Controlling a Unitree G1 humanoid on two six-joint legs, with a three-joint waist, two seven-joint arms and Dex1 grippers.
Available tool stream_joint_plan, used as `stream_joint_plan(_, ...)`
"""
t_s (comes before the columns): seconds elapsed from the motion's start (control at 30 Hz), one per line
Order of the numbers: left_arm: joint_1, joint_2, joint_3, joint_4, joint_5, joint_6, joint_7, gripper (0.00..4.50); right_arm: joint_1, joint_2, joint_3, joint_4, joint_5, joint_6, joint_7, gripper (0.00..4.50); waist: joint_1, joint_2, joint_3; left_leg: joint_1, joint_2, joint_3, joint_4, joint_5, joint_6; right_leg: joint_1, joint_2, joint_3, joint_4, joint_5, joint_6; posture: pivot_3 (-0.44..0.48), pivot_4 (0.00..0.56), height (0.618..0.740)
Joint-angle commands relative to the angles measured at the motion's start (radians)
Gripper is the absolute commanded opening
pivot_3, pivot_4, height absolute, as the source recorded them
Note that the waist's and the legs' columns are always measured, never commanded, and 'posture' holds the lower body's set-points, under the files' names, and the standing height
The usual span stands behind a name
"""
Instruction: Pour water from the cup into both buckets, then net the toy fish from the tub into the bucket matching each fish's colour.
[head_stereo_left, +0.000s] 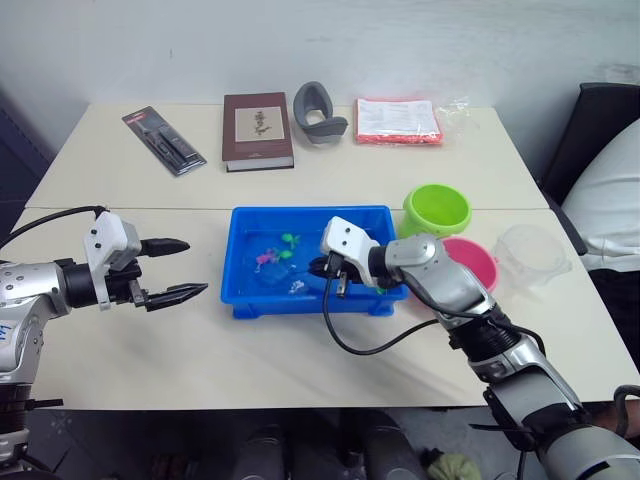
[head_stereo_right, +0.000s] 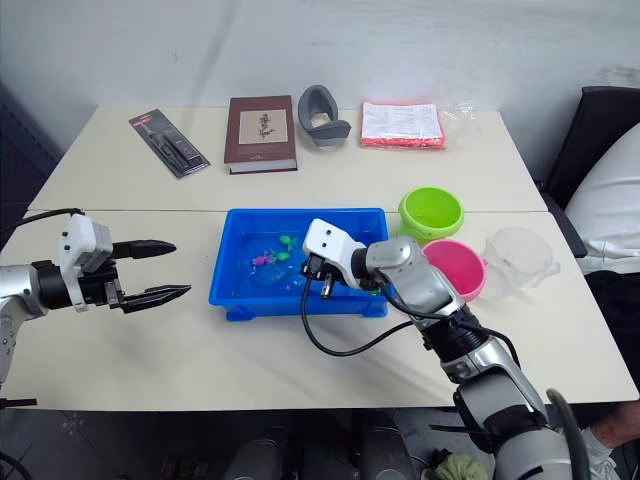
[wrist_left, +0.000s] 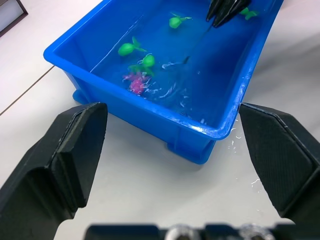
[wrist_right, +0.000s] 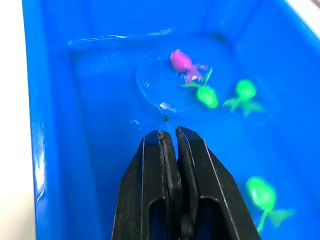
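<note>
- The right gripper lay nearest the lens in the right wrist view, rising from the lower centre of the frame. Its jaws were pressed almost together on the thin black handle of the net; the pale hoop lay under the water ahead of the fingertips.
- In the left eye view the right arm reached from the lower right of the frame, bent at the elbow, with the wrist over the right part of the tub and the fingers pointing toward frame left.
- The left gripper sat at the left of the frame, above the bare table and well apart from the tub. Its jaws stood wide open and held nothing; the fingers pointed toward the tub, forearm roughly level.
- The tub sat at frame centre and held water. Toy fish lay in it: one magenta-pink, several green, clustered near the hoop.
- The green bucket stood just right of the tub's far corner; the pink bucket stood beside it, nearer the camera, partly behind the right arm.
- The cup stood right of the pink bucket, near the table's right edge.
- Along the upper edge of the table lay a packaged tool, a brown book, a grey holder and a red-edged packet.
</note>
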Motion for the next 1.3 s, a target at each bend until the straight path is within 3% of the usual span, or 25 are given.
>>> stream_joint_plan(0.03,-0.006,0.002,0.027,-0.023,-0.012,-0.004,0.003,4.49,0.013,-0.018,-0.030,-0.047,0.010,0.031,0.008,0.00,0.000,0.000,0.000,0.000,0.000,0.000,0.000,0.000,0.000,0.000,0.000,0.000,0.000,0.000,0.000,0.000,0.150,0.740)
stream_joint_plan(0.43,-0.011,0.000,0.023,-0.016,-0.011,-0.007,0.003,4.49,0.030,0.009,-0.022,-0.113,0.038,0.053,0.029,0.00,0.000,0.000,0.000,0.000,0.000,0.000,0.000,0.000,0.000,0.000,0.000,0.000,0.000,0.000,0.000,0.000,0.150,0.740)
stream_joint_plan(0.67,-0.008,-0.002,0.024,-0.019,-0.012,-0.007,0.006,4.49,0.017,0.015,-0.027,-0.072,-0.002,-0.041,0.006,0.00,0.000,0.000,0.000,0.000,0.000,0.000,0.000,0.000,0.000,0.000,0.000,0.000,-0.001,0.000,0.000,0.000,0.150,0.740)
stream_joint_plan(0.93,0.005,-0.006,0.030,-0.027,-0.013,-0.009,0.008,4.49,0.067,-0.051,-0.047,-0.157,-0.007,-0.127,0.030,0.00,0.001,0.000,0.000,0.000,0.000,0.000,-0.001,0.000,0.000,0.000,0.000,0.000,-0.001,0.000,0.000,0.000,0.150,0.740)
stream_joint_plan(1.1,0.000,-0.018,0.026,-0.039,-0.019,-0.013,0.007,4.49,0.149,-0.096,-0.159,-0.253,0.069,-0.234,0.043,0.00,0.003,0.000,0.000,0.000,0.000,0.000,-0.001,0.000,0.000,0.000,0.000,0.000,-0.002,0.000,0.000,0.000,0.150,0.740)
stream_joint_plan(1.17,-0.001,-0.024,0.019,-0.056,-0.015,-0.019,0.005,4.49,0.200,-0.093,-0.245,-0.311,0.180,-0.143,0.046,0.00,0.006,0.000,0.000,0.000,0.000,-0.001,-0.002,-0.001,0.000,0.000,0.000,-0.001,-0.003,0.000,0.000,0.000,0.150,0.740)
stream_joint_plan(1.3,-0.031,-0.039,-0.001,-0.094,-0.021,-0.011,0.013,4.49,0.302,-0.161,-0.325,-0.394,0.233,-0.131,0.062,0.00,0.007,0.000,0.000,0.000,0.000,-0.001,-0.002,-0.001,0.000,0.001,0.000,-0.001,-0.003,0.000,0.000,0.000,0.150,0.740)
